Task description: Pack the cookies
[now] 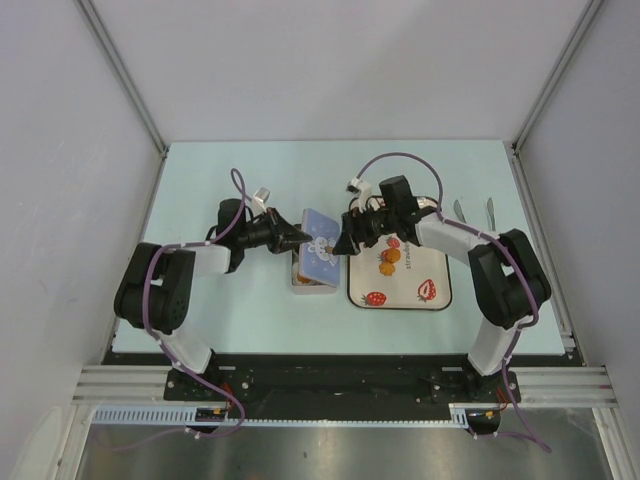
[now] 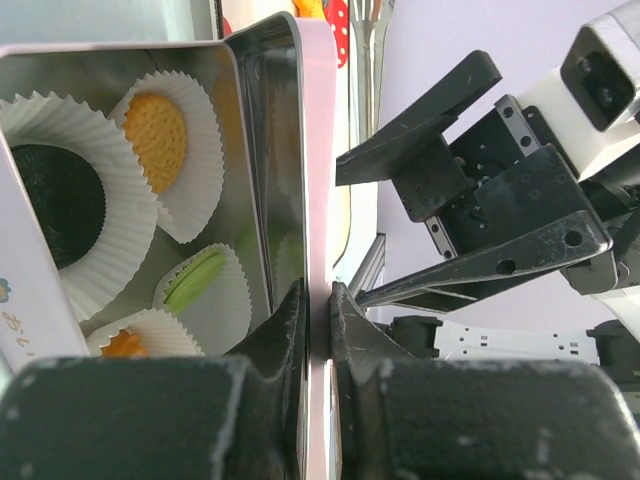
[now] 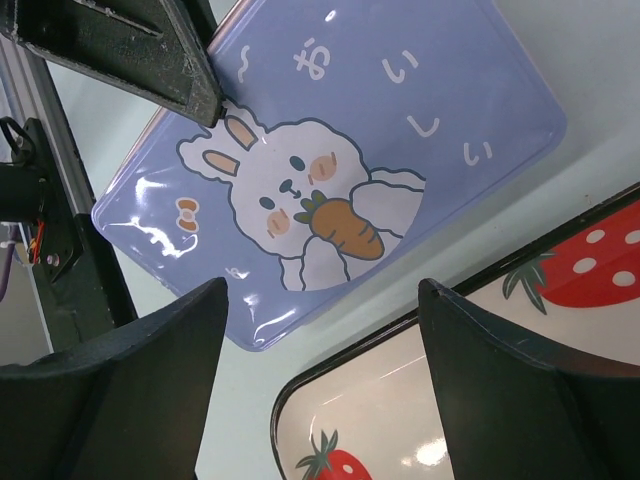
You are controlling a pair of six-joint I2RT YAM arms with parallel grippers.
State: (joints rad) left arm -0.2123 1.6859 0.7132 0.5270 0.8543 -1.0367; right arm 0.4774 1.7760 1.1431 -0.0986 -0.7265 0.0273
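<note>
Lilac-blue rectangular tin lid (image 3: 380,150), white rabbit-and-carrot print, is raised open at the edge of its tin, with the printed face towards the right arm. The jaws of the left gripper (image 2: 318,312) are closed on the lid's thin free edge: one finger on the mirror-like inner side, one on the printed side. The jaws of the right gripper (image 3: 320,300) are wide apart and grip nothing. It hovers just beside the printed face, between tin and tray.

Four cookies are in the open silver rectangular tin (image 2: 60,70), each in a white pleated paper cup (image 2: 200,215). In the left wrist view:
- round black cookie (image 2: 45,205) at the left
- round orange cookie (image 2: 155,128) next to it, nearer the far wall
- long, narrow green cookie (image 2: 190,282) just beside the lid's inner face
- second orange cookie (image 2: 125,345) at the bottom, partly hidden by the jaws

The lid's inner side reflects the cups.

White rounded-square tray with dark rim and strawberry print (image 1: 412,272) lies on the pale mint worktop (image 1: 230,180), just right of the tin. Two small orange items (image 1: 388,260) sit on the tray's left part; I can't tell what they are. Two slim silvery utensils (image 1: 472,212) lie at the far right, too small to identify.
</note>
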